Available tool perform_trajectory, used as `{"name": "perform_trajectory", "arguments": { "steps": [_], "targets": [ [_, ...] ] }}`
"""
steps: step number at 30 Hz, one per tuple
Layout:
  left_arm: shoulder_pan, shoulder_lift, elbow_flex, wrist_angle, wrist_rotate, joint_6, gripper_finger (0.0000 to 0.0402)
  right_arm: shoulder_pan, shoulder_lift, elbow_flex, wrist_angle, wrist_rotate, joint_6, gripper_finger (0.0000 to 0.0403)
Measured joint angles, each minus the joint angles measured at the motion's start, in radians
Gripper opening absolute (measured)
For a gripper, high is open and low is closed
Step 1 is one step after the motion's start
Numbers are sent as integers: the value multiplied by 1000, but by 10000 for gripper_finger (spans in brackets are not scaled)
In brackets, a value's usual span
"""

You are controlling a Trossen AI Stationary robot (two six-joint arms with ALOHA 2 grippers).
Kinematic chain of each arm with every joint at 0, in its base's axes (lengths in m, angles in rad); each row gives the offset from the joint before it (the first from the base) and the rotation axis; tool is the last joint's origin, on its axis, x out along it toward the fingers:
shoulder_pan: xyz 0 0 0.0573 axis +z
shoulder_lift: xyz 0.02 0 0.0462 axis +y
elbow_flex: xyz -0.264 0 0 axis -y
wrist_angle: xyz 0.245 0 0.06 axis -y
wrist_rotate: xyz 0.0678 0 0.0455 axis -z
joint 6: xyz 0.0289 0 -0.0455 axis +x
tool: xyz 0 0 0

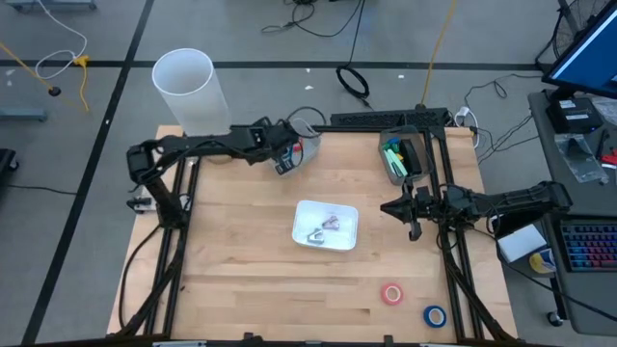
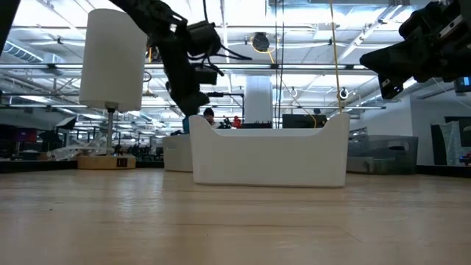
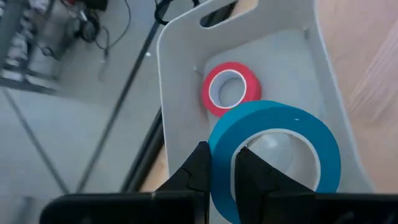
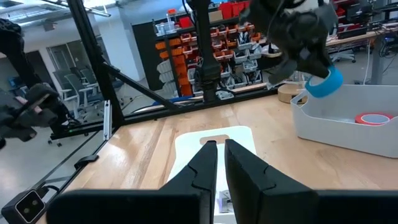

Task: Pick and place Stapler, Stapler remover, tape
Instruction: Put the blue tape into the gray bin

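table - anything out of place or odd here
Two tape rolls, a red one and a blue one, lie loose near the table's front right corner. The left gripper holds another blue roll over the bin already containing a red roll. Nothing spilled or damaged.

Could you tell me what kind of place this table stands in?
Probably a robotics lab or workshop. Cables lie on the concrete floor, shelves of orange parts bins stand behind the wooden table, and a computer keyboard sits on a desk beside it.
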Motion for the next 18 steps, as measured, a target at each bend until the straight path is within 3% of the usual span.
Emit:
{"name": "perform_trajectory", "arguments": {
  "steps": [7, 18],
  "targets": [
    [-26, 88, 0, -3, -119, 144, 37, 0, 0, 0, 0, 0, 0, 23],
    [-26, 135, 0, -92, -112, 134, 39, 0, 0, 0, 0, 0, 4, 23]
  ]
}}
